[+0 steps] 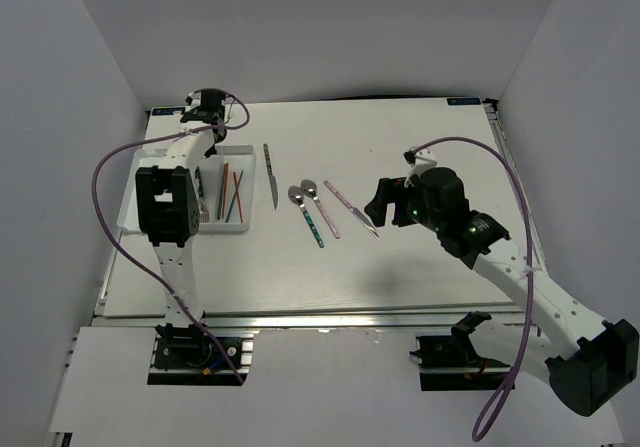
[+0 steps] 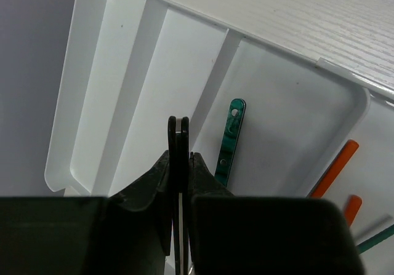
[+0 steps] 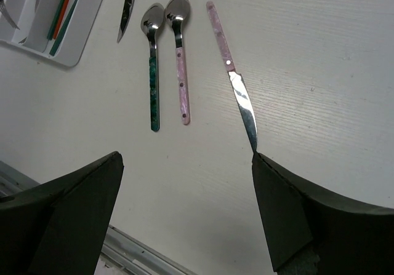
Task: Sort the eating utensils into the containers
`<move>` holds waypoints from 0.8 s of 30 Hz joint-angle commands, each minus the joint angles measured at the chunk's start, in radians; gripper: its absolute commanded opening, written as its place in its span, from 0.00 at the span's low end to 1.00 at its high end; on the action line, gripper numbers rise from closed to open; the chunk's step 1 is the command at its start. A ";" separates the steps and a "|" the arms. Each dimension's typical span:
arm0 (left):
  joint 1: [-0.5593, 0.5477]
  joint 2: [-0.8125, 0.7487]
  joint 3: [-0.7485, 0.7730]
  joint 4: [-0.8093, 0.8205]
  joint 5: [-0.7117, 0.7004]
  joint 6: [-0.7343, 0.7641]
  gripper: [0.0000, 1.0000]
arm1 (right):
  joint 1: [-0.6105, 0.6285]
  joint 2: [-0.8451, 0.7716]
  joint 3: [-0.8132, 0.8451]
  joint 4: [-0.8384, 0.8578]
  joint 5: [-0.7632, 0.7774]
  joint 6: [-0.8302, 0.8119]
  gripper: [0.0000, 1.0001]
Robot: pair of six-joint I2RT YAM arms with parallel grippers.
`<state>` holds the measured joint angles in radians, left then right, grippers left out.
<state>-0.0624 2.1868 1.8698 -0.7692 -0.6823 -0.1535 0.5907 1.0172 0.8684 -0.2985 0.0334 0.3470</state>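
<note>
Clamping a dark-handled utensil [image 2: 179,130] edge-on, my left hand [image 2: 180,164] has its fingers pressed together on the slim handle. It hangs over the white tray [image 2: 154,96] at the far left of the surface [image 3: 320,53]. I cannot tell whether the piece is a fork, spoon or knife. Just beyond it a teal handle [image 2: 229,139] lies in the neighbouring compartment, and red chopsticks [image 2: 335,167] lie further along in another.

I judge this side to be at the placing step. Next I need to choose the compartment, bring the handle in line with its length, lower it and let go cleanly so it drops flat.

My right hand [image 3: 186,158] is spread wide and empty above the middle of the surface. The pink knife [image 3: 231,72] lies closest to it, blade tip pointing toward one finger. To its left the pink spoon [image 3: 180,59] and teal spoon [image 3: 152,66] lie side by side, bowls nearly touching. The dark knife [image 3: 126,10] lies further left, near the tray.

So 4 pieces are left to sort, and the pink knife looks like my next pick. It lies flat and thin, so I would turn the wrist to straddle the handle crosswise. Then I would sink the fingertips right to the surface before closing.
</note>
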 commanded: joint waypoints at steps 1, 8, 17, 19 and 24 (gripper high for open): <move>-0.005 -0.042 -0.006 0.042 -0.060 0.029 0.00 | -0.002 -0.025 -0.008 0.007 -0.024 -0.017 0.89; -0.007 -0.061 -0.009 0.024 -0.022 0.015 0.38 | -0.003 0.000 0.015 0.010 -0.056 -0.017 0.89; -0.008 -0.191 -0.024 -0.005 -0.030 -0.017 0.77 | -0.003 0.079 0.032 0.024 -0.078 -0.029 0.89; -0.013 -0.272 -0.035 -0.025 -0.036 -0.052 0.98 | -0.003 0.124 0.052 0.013 -0.078 -0.046 0.89; -0.024 -0.516 -0.145 -0.082 -0.010 -0.153 0.98 | 0.035 0.320 0.124 -0.034 0.037 -0.049 0.89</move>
<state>-0.0761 1.8923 1.7782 -0.8120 -0.6960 -0.2241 0.5995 1.2617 0.9272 -0.3130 -0.0097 0.3229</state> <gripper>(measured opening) 0.982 0.894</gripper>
